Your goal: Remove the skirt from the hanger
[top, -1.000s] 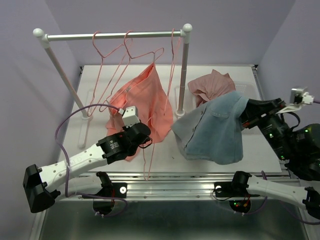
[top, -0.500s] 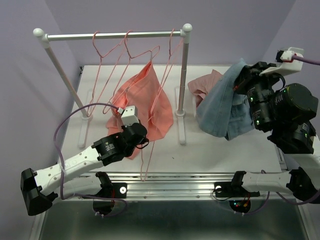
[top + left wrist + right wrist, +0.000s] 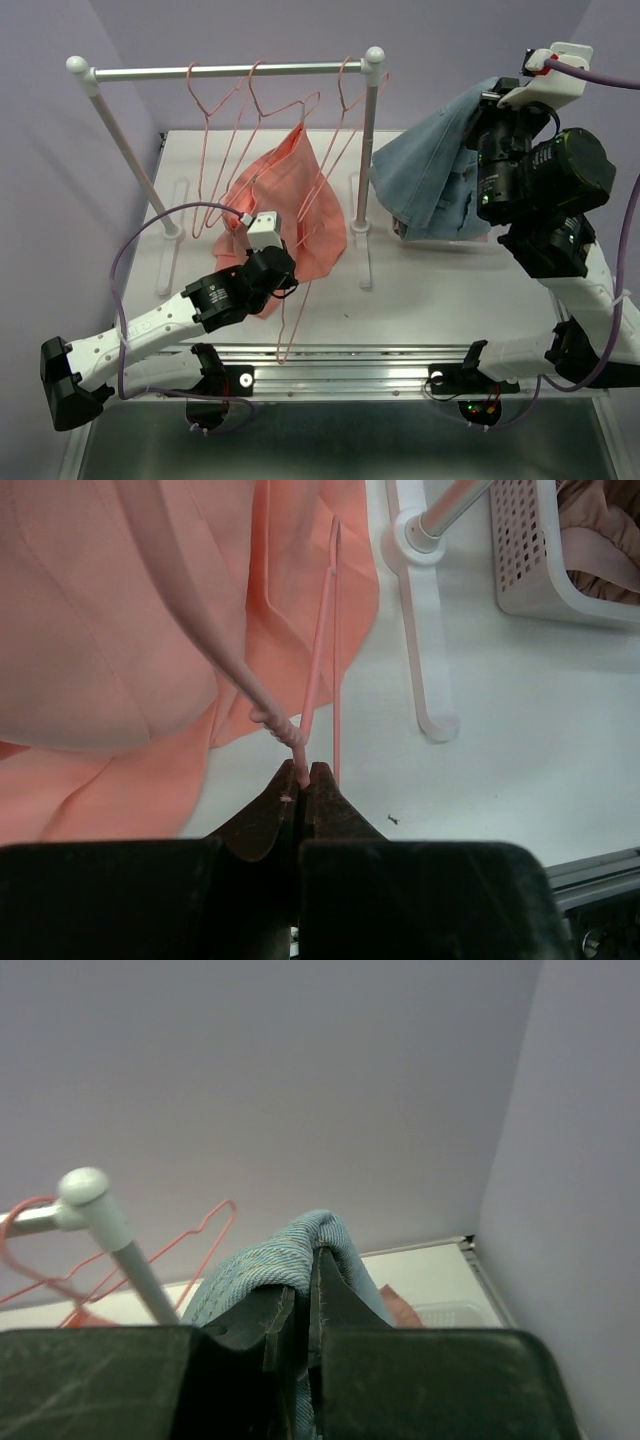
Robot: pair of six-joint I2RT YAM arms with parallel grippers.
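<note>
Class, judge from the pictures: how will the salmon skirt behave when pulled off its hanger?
Probably floppy: the skirt hangs in soft folds. Likely light, since the thin wire hanger carries it. It may snag, being draped around the wire.

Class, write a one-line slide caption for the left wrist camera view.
Left gripper shut on the pink wire hanger, with the salmon skirt draped alongside.

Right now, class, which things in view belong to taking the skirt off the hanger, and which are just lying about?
Belong to the job:
grey-blue skirt, held up by the right hand
hanger
left hand, shut on the hanger's twisted neck

Just about:
salmon skirt
clothes rack
white basket holding a mauve garment
</note>
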